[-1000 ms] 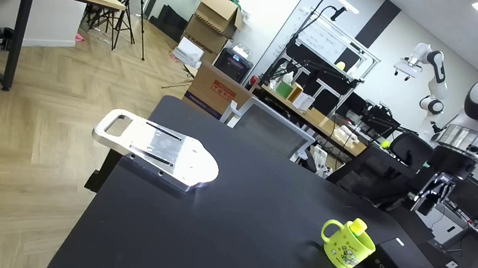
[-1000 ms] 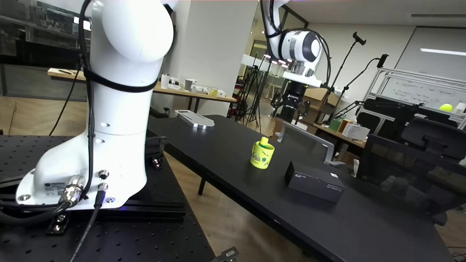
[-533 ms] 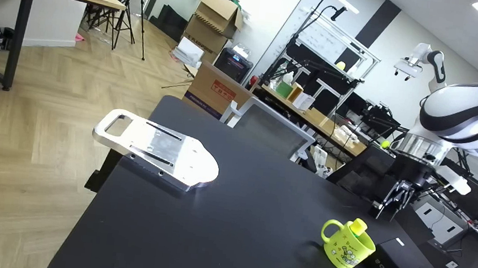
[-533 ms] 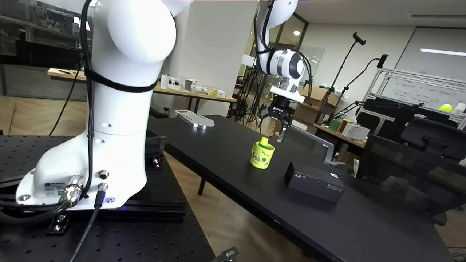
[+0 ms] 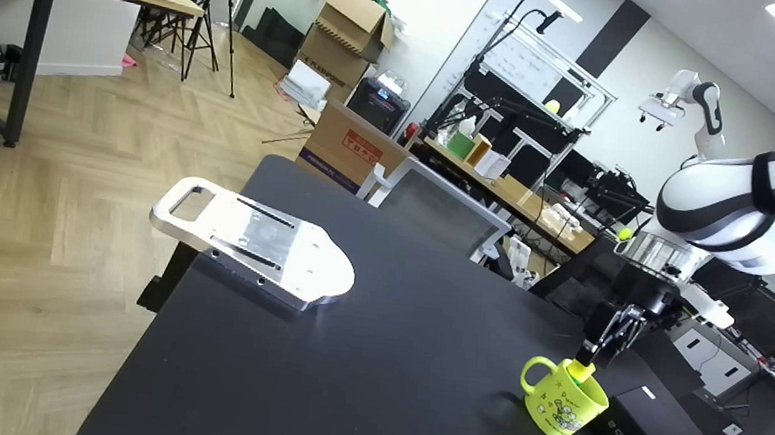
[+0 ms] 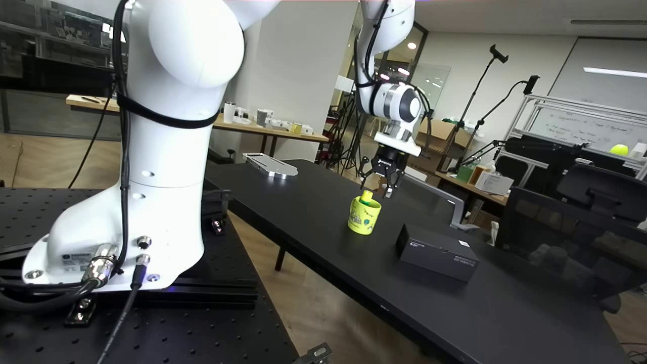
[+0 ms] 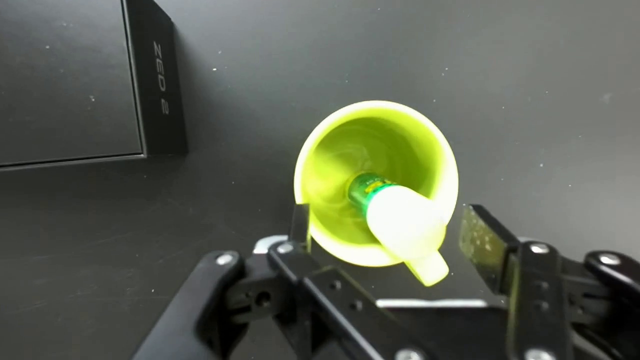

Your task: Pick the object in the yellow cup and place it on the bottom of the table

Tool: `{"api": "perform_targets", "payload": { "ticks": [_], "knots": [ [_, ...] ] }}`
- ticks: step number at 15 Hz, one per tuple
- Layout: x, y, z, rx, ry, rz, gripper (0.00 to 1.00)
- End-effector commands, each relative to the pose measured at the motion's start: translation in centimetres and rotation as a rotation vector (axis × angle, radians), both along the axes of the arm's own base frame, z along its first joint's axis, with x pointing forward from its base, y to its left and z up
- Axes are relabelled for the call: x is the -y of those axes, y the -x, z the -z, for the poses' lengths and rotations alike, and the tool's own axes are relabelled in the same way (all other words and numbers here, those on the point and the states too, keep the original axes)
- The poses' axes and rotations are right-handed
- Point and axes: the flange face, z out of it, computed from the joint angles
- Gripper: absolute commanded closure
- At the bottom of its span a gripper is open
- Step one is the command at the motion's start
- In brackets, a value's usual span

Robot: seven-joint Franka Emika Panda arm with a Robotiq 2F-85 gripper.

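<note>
The yellow cup (image 5: 554,411) stands upright on the black table (image 5: 379,361); it also shows in an exterior view (image 6: 363,222) and the wrist view (image 7: 375,106). The object (image 5: 581,372), a slim stick with a yellow cap and green body, leans inside the cup with its cap above the rim, also in an exterior view (image 6: 367,196). In the wrist view the object's cap (image 7: 405,220) looks washed out and lies between the fingers. My gripper (image 7: 387,225) is open above the cup, its fingers either side of the cap, not closed on it. It also shows in both exterior views (image 5: 597,356) (image 6: 376,190).
A black box (image 5: 631,430) marked ZED 2 lies close beside the cup, also in the wrist view (image 7: 70,90). A silver-white slicer-like device (image 5: 262,247) lies at the table's far end. A chair back (image 5: 439,205) stands at the table's edge.
My gripper has come across from the side and down, and is now just over the cup and the object's cap. The cup, object and box have not moved.
</note>
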Motion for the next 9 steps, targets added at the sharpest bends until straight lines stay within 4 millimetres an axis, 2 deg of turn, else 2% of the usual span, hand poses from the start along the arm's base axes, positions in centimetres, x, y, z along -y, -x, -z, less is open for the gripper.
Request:
{"api": "perform_targets", "payload": {
  "ticks": [1, 7, 9],
  "knots": [
    [0.4, -0.9, -0.1, -0.003, -0.023, 0.011, 0.51],
    [2.0, -0.8, -1.2, -0.100, -0.097, 0.101, 0.92],
    [2.5, -0.8, -2.4, -0.120, -0.117, 0.125, 0.92]
  ]
}}
